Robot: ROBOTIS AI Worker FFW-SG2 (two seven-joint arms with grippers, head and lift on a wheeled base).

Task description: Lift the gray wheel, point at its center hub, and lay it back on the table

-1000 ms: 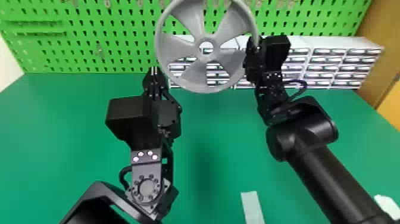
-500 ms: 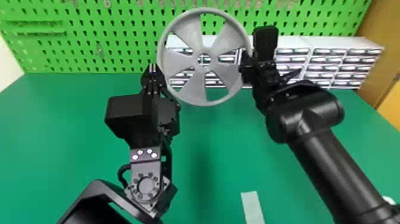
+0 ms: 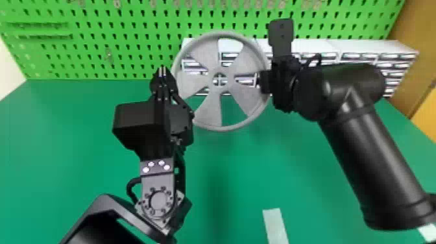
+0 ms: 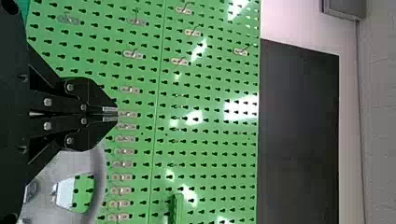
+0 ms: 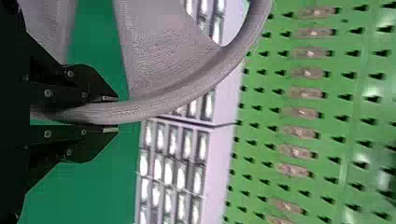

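Black right end effector (image 3: 264, 81) grips gray, round, spoked wheel (image 3: 209, 110), fingers parted by its rim; black left end effector (image 3: 162, 71), closed, empty, seemingly just clear of the opposite edge.

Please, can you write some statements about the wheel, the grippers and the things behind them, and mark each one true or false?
1. The right gripper holds the gray wheel by its rim. True.
2. The wheel lies flat on the table. False: it is held up above the table.
3. The left gripper has its fingers shut. True.
4. The pegboard is red. False: the pegboard is green.
5. White drawer units stand at the back. True.
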